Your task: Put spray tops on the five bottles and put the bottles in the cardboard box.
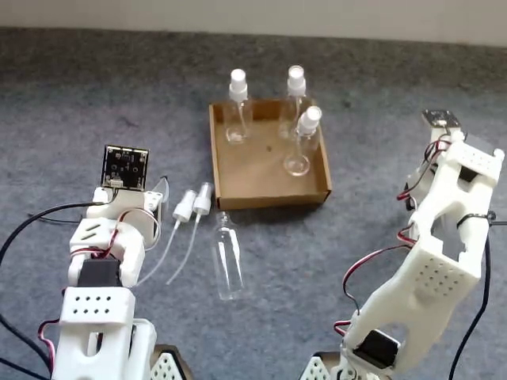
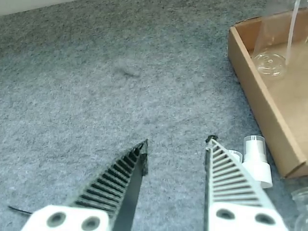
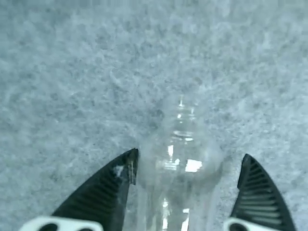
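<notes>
Five bottles total by my count. Three capped bottles (image 1: 238,107) (image 1: 293,99) (image 1: 303,142) stand in the one cardboard box (image 1: 269,195), which sits just ahead of the left pincer (image 2: 177,142) and off to one side. One topless bottle (image 1: 227,253) lies flat on the grey carpet (image 1: 95,95) outside the box, near that pincer. The fifth, a clear bottle (image 3: 180,144), is in the right pincer (image 3: 190,154), jaws open around its body, neck poking past the tips. Two loose spray tops (image 1: 184,207) (image 1: 203,196) lie right beside the left pincer, whose jaws are partly open over the carpet.

Overhead and left wrist, common cardboard box (image 1: 269,198)
</notes>
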Controlling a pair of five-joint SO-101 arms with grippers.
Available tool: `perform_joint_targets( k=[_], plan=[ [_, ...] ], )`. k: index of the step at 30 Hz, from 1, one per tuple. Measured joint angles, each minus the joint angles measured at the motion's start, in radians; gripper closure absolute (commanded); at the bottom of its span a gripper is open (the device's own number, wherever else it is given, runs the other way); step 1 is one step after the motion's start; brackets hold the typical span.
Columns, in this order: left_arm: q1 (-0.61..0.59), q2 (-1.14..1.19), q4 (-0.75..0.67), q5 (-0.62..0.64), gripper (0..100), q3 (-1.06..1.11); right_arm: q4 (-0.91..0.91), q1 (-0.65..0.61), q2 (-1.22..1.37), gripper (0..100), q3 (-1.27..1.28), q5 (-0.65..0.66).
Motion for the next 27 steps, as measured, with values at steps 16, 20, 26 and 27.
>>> perform_joint_targets(
  k=[16, 20, 26, 27],
  plan=[
    [0.000, 0.000, 0.000, 0.000, 81, 0.000, 0.101, -0.026, 0.000, 77.9, -0.081, 0.026],
    [0.000, 0.000, 0.000, 0.000, 81, 0.000, 0.101, -0.025, 0.000, 85.4, -0.081, 0.028],
    [0.000, 0.000, 0.000, 0.000, 81, 0.000, 0.098, -0.023, 0.015, 85.6, -0.086, 0.028],
    [0.000, 0.000, 0.000, 0.000, 81, 0.000, 0.098, -0.023, 0.023, 85.6, -0.091, 0.028]
  ],
)
